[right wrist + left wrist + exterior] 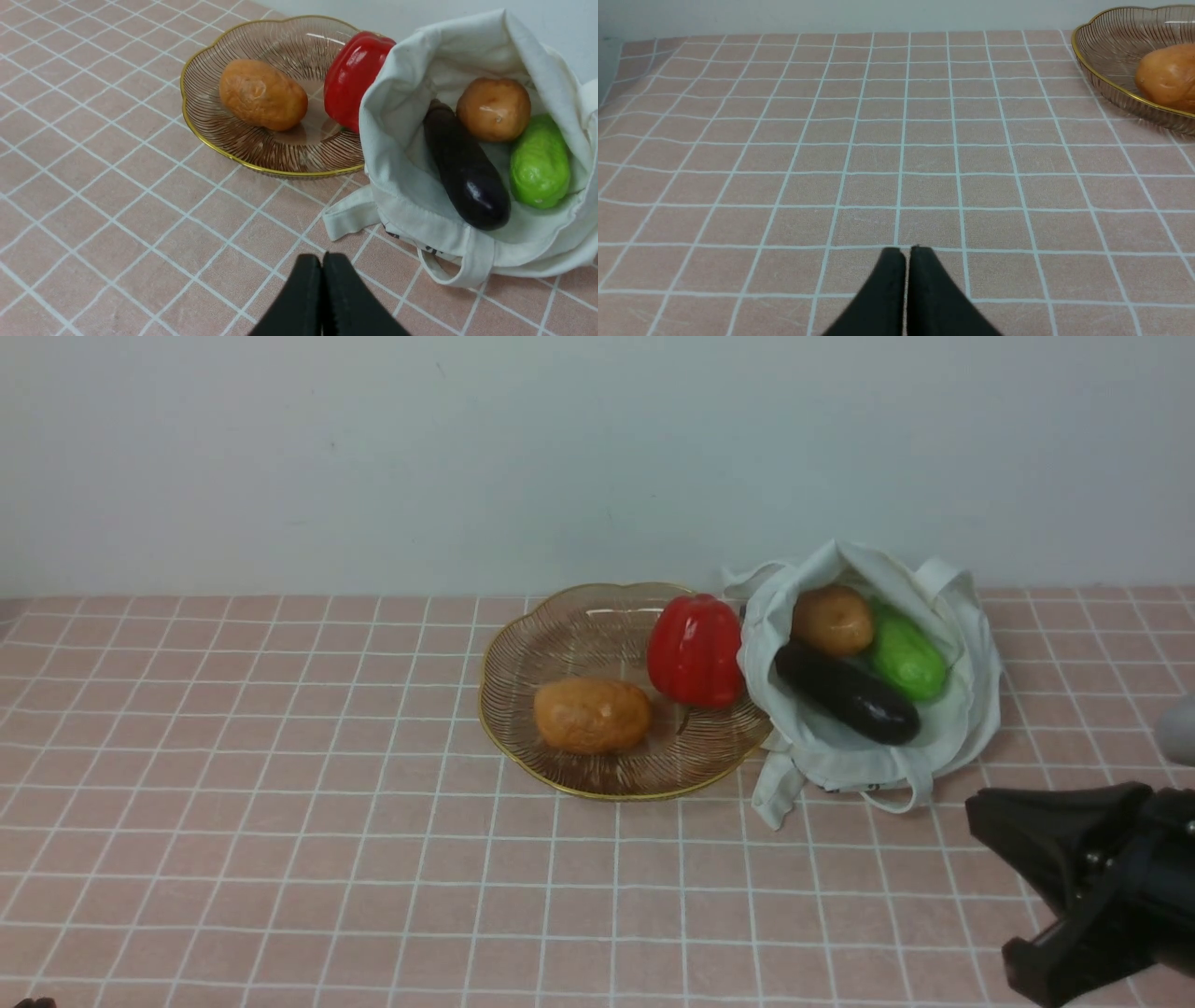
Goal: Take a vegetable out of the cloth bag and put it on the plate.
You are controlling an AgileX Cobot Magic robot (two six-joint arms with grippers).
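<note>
- Pale, plain wall (560, 457) stands behind a pinkish-tan surface (280, 821) crossed by a grid of light lines.
- On that surface sits the plate (644, 782), round, amber-tinted and ribbed, with a scalloped gold rim.
- The oblong orange-tan potato (592, 715) lies in the plate, on its left part; its skin is matte and slightly wrinkled.
- A glossy red bell pepper (695, 651) rests on the plate's right side, near the potato, next to the bag's edge.
- The cloth bag (971, 709), soft and off-white, slumps just to the right of the plate with its mouth open and its loop handles loose; one strap trails onto the surface.
- Inside the bag are a dark, shiny eggplant (847, 695), a rounder brown potato (833, 621) behind it, and a bright green vegetable (907, 655) beside them.
- The right gripper (321, 256) is near the front right, apart from plate and bag; its jaws are closed, tip to tip, with nothing between them.
- The left gripper (907, 249) has its jaws closed as well, only a thin slit showing, and holds nothing. Just a sliver of the left arm shows at the front view's lower left corner.
</note>
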